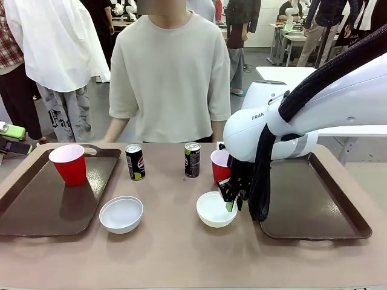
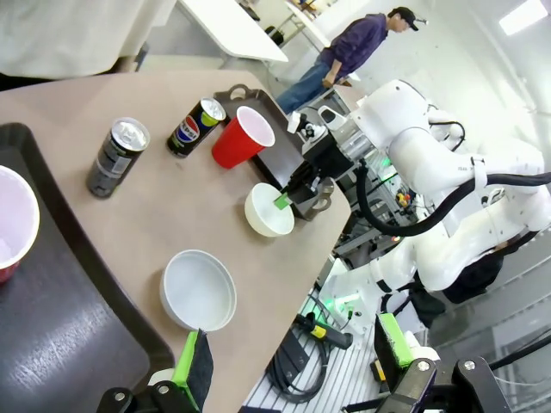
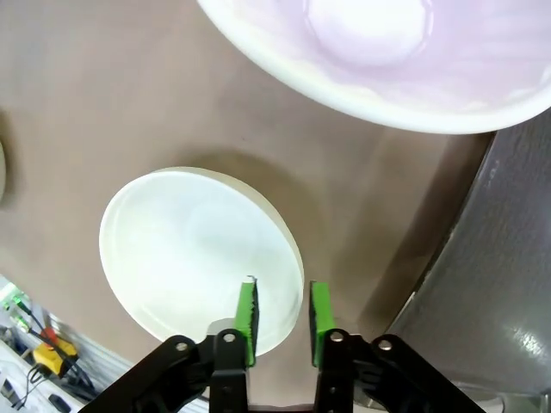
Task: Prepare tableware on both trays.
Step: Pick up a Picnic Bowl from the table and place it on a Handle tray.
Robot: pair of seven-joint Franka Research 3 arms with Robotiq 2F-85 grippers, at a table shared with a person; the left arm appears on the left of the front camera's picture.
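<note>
My right gripper (image 1: 232, 204) is closing on the right rim of a small white bowl (image 1: 214, 210) that rests on the table, one pad inside and one outside (image 3: 284, 311). Just behind it stands a red cup (image 1: 220, 164), beside the bare right tray (image 1: 314, 205). The left tray (image 1: 36, 199) carries the other red cup (image 1: 69, 164). A second bowl (image 1: 121, 214) sits on the table by that tray. Two black cans (image 1: 135, 161) (image 1: 192, 159) stand mid-table. My left gripper (image 2: 288, 361) hangs open off the table's far left corner.
A person in a pale shirt (image 1: 172, 72) stands at the far edge of the table, hands low behind it. In the right wrist view the cup's white inside (image 3: 387, 52) is close above the bowl (image 3: 194, 249).
</note>
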